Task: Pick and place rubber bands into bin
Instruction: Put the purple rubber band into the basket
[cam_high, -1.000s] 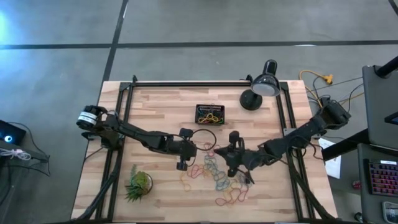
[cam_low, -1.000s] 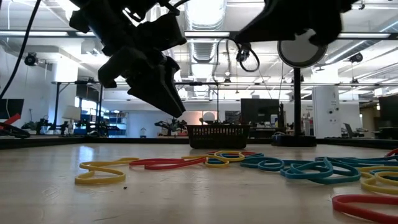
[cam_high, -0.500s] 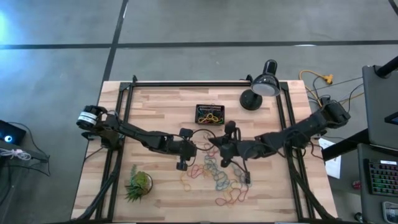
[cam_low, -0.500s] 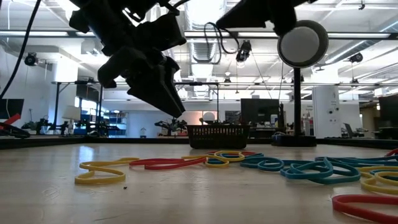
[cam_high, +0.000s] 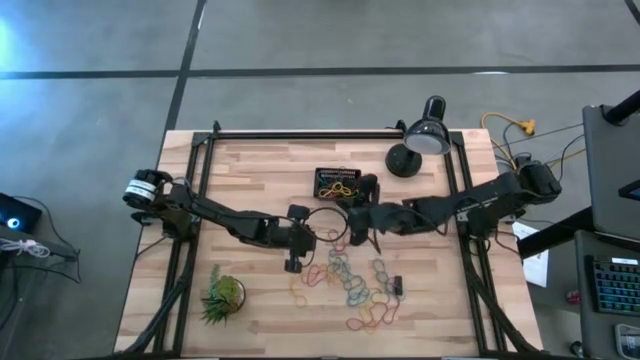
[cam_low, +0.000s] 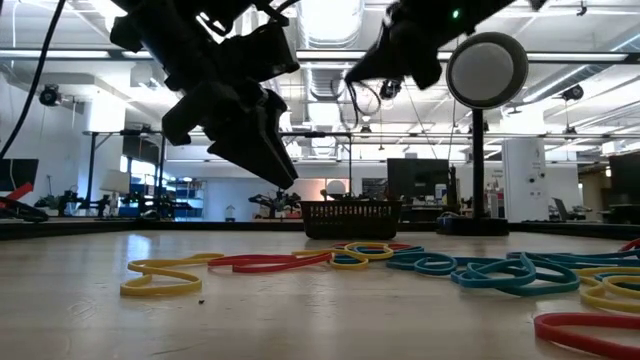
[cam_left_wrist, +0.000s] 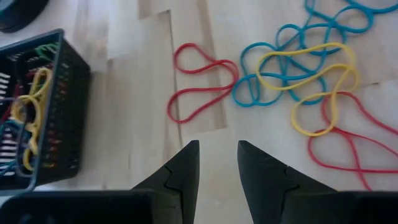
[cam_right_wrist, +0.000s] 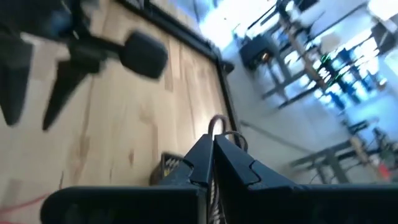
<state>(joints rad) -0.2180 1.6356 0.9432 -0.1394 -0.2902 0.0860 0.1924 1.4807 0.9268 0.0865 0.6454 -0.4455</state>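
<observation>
Bands (cam_high: 345, 278), thin floppy coloured loops, litter the wooden counter (cam_high: 250, 165) at 6 o'clock of the ribbed black bin (cam_high: 338, 183). Right gripper (cam_high: 352, 224), pinched on a dark band, has swung binward; left gripper (cam_left_wrist: 217, 163) half-open, empty.

Over the last second the right gripper (cam_high: 352, 222) has swung from above the loose rubber bands (cam_high: 345, 283) on the near part of the desk (cam_high: 250, 170) toward the far side, ending just beside the bin (cam_high: 338, 183), its fingers (cam_right_wrist: 214, 160) pinching a dark band.
</observation>
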